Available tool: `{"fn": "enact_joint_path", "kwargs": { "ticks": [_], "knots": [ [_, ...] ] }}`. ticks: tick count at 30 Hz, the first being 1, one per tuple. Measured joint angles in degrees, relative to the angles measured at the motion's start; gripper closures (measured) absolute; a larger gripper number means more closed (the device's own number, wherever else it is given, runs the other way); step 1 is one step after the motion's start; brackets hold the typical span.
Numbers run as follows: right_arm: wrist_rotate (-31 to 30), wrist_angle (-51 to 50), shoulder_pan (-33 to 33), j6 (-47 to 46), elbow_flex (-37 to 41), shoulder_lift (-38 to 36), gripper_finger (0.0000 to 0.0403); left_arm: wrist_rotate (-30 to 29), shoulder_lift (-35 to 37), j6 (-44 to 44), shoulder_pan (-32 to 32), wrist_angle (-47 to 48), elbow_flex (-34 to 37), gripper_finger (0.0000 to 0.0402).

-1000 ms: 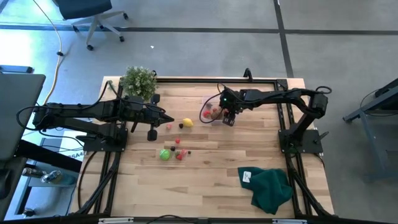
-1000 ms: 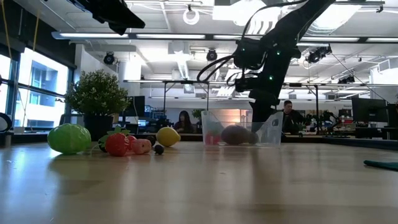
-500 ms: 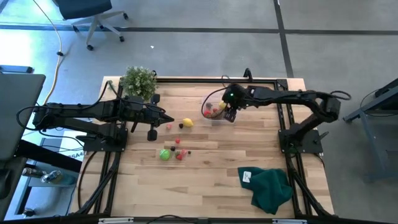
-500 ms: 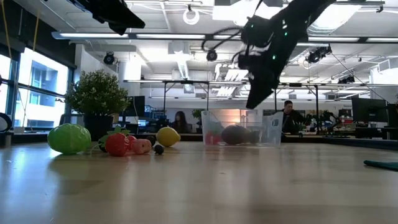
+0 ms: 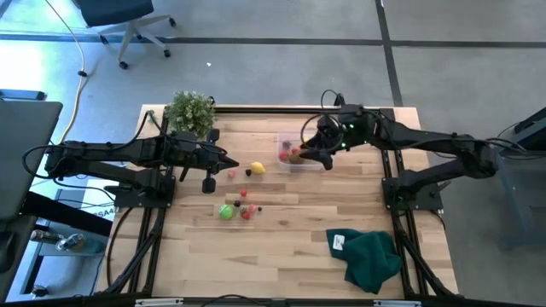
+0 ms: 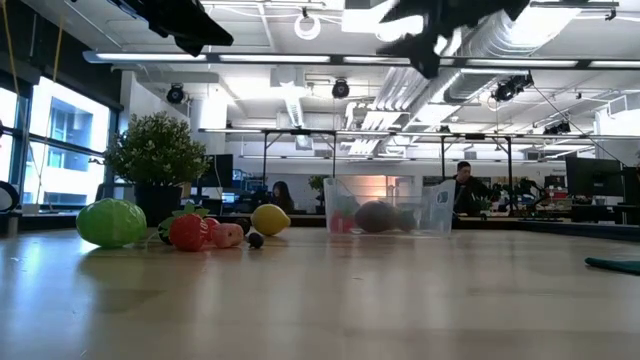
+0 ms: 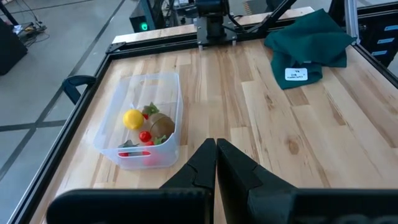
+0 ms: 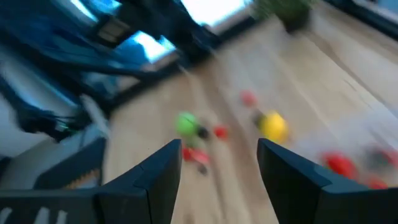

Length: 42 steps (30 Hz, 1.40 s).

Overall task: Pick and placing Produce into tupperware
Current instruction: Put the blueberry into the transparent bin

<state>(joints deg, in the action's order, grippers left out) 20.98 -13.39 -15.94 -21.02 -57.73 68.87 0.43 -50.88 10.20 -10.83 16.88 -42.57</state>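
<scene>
**Q:** Where is the tupperware (image 5: 298, 153) sitting, and what is it holding?

**A:** You are looking at a clear tub on the far half of the table, right of centre. In the left wrist view its long axis is running from the left arm's side toward the right arm's base, open mouth facing up. It is already holding a yellow piece (image 7: 132, 118), a brown piece (image 7: 161, 124) and small red ones.

**Q:** What produce is waiting outside it?

**A:** To its left, a lemon-yellow fruit (image 5: 257, 168) is lying near the tub; nearer you, a bright green piece (image 5: 225, 211) and several red bits (image 5: 246, 211) are clustered mid-table, well apart from the tub.

**Q:** Which step is in hand?

**A:** Judging by the layout, you are between a drop and the next pick. The right gripper (image 5: 317, 154) is hovering above the tub's right edge, jaws parted and carrying nothing. The left gripper (image 5: 232, 163) is waiting just left of the yellow fruit, fingers pressed together, empty.

**Q:** What is the next move calling for?

**A:** Probably a reach leftward to the yellow fruit, descending with the jaws straddling it. It looks rounded, so you should be centring the grip.
</scene>
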Motion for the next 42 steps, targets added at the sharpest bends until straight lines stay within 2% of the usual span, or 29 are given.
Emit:
{"fn": "enact_joint_path", "kwargs": {
  "ticks": [4, 10, 13, 16, 21, 27, 34, 42],
  "knots": [
    [-4.96, 6.93, 6.46, 0.82, -0.01, 0.09, 0.0201, 0.01, 0.0, 0.02, -0.02, 0.0, -0.02, 0.0396],
    [-24.74, 10.19, 18.75, 4.5, 0.13, 3.5, 0.0201, 0.01, -0.02, 0.01, -0.01, 0.01, -0.02, 0.0396],
    [-32.39, 19.18, 24.04, 5.02, 2.26, 7.51, 0.0201, 0.0, -0.02, 0.01, 0.0, 0.0, -0.01, 0.0396],
    [-36.02, 30.48, 27.73, 4.92, 4.34, 13.62, 0.0201, -0.01, 0.01, 0.02, 0.0, 0.0, 0.01, 0.0396],
    [-38.13, 38.24, 29.5, 4.43, 5.19, 23.79, 0.0201, -0.01, -0.02, 0.01, 0.0, 0.0, -0.01, 0.0396],
    [-36.55, 43.97, 29.46, 2.56, 5.19, 32.41, 0.0201, 0.02, -0.02, 0.01, 0.0, 0.0, -0.01, 0.0396],
    [-36.42, 45.19, 28.87, -2.12, 5.19, 38.42, 0.0201, 0.01, -0.02, 0.02, 0.0, -0.01, -0.01, 0.0396],
    [-37.93, 46.9, 28.7, -0.97, 5.19, 43.39, 0.0201, 0.01, -0.02, 0.0, 0.0, 0.0, 0.01, 0.0396]
  ]
}}
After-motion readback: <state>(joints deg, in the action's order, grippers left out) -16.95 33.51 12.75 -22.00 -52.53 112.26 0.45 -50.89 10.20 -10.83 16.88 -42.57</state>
